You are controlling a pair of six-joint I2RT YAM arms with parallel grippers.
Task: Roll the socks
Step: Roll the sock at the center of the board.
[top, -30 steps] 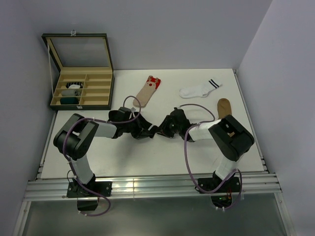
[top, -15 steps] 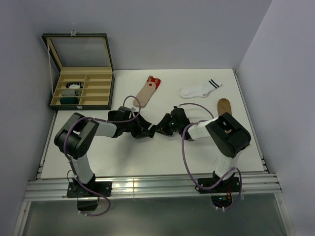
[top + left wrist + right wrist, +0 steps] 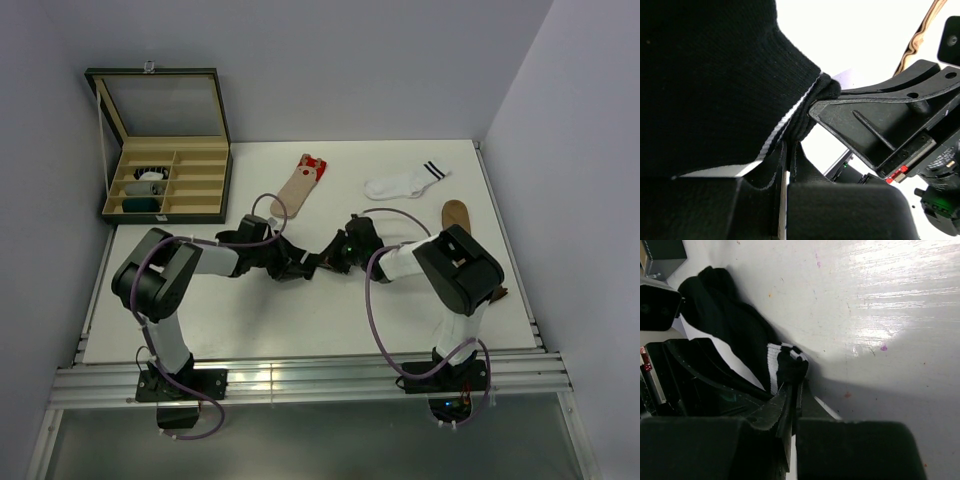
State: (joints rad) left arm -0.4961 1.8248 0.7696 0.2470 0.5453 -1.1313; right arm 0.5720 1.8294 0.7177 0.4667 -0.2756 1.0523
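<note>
On the table (image 3: 300, 320), left fingers (image 3: 807, 172) and right fingers (image 3: 772, 412) clamp the black sock (image 3: 705, 75).

No words, numbers, brand marks or signs can be read in any of the views. The red patterned cuff of the beige sock (image 3: 295, 190) on the tabletop is too small to tell whether it carries any lettering.
</note>
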